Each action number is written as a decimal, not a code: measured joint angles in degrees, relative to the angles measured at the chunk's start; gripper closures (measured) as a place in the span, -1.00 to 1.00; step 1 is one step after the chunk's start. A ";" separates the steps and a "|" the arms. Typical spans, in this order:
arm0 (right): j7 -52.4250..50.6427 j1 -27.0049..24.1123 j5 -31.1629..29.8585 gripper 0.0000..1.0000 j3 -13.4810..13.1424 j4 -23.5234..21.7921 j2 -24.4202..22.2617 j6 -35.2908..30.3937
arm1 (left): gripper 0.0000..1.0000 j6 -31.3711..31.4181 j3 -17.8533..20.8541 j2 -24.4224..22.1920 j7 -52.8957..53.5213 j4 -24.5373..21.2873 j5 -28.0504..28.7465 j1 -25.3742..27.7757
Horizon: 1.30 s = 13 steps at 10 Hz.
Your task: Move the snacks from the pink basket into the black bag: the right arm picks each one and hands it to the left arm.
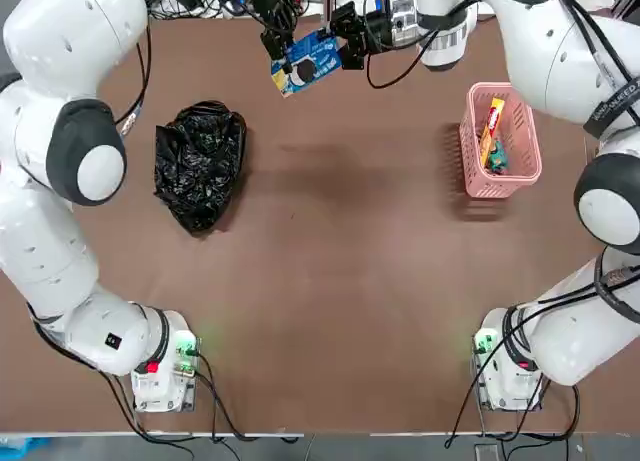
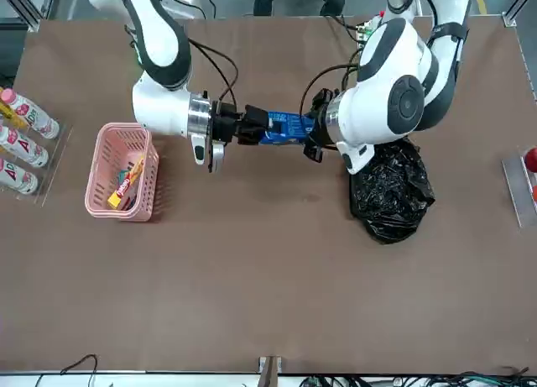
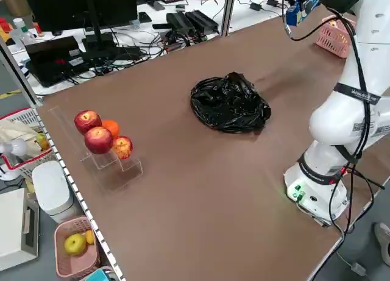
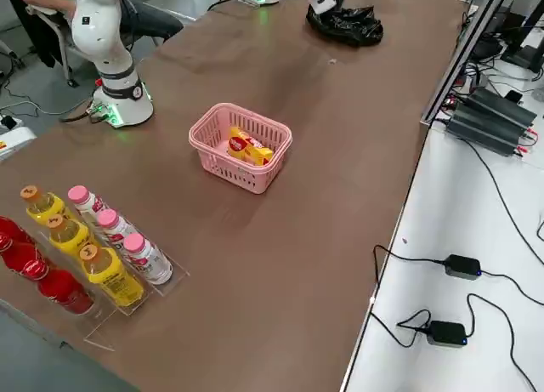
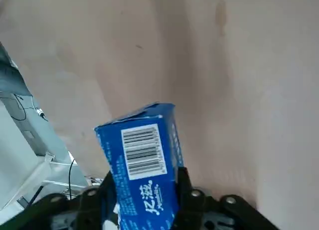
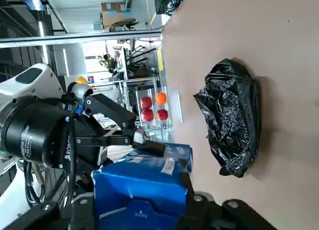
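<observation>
Snacks are in 2 places at this moment. We see the blue pack [image 1: 307, 63] lifted above the far side of the table [image 1: 330, 281], between the 2 arms. The right gripper [image 1: 338, 43] holds 1 end of it with its fingers pressed on the pack, and the left gripper [image 1: 278, 39] has its fingers around the other end. In the left wrist view the blue pack [image 5: 142, 165] sits between the 2 fingers [image 5: 185, 190] with its barcode side up, and both fingers lie against its sides. In the right wrist view the pack is also clamped between that arm's fingers, and the left gripper [image 6: 144, 146] reaches to it from the opposite side.

We see the pink basket [image 1: 525, 151] on the table at the robot's right side. The long yellow-orange pack [image 1: 490, 129] and the small teal one [image 1: 497, 161] lie inside it.

We see the black bag [image 1: 200, 166] lying crumpled on the table at the robot's left side, well apart from the basket. It is below and beside the left gripper, not touched by it.

Outside the work zone, white bottles [image 2: 21, 143] stand in a clear rack beside the basket, and apples [image 3: 97, 138] rest on a clear stand near the bag's side.
</observation>
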 joint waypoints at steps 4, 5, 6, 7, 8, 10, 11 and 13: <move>0.02 0.11 0.08 -0.19 0.03 0.66 0.00 0.64 | 0.16 -0.90 -0.04 -0.02 0.30 0.09 0.14 1.74; 0.12 0.11 0.10 -0.28 -0.06 0.73 0.00 0.66 | 0.16 -2.53 0.01 -0.06 1.34 0.08 1.01 2.52; 0.34 0.10 0.13 -0.59 -0.22 0.78 0.00 0.68 | 0.16 -4.99 0.05 -0.09 3.24 0.06 2.40 3.06; 0.67 0.10 0.13 -0.87 -0.30 0.83 0.00 0.71 | 0.16 -7.73 0.08 -0.11 6.00 -0.02 4.36 3.44; 0.85 0.10 0.13 -1.00 -0.33 0.84 0.00 0.77 | 0.16 -10.17 0.15 -0.14 9.32 -0.67 7.32 4.15; 0.90 -0.12 -1.09 -1.00 -0.68 0.63 0.00 0.93 | 0.16 -11.18 0.23 -0.25 15.69 -4.52 14.11 7.45; 0.96 -0.96 -5.39 -1.00 -1.06 0.18 0.02 1.03 | 0.16 -10.29 0.30 -0.27 18.98 -6.82 17.04 10.50; 1.08 -5.75 -18.43 -1.00 -1.39 -0.36 0.00 -0.27 | 0.16 -4.77 0.38 -0.20 22.83 -13.13 23.16 17.61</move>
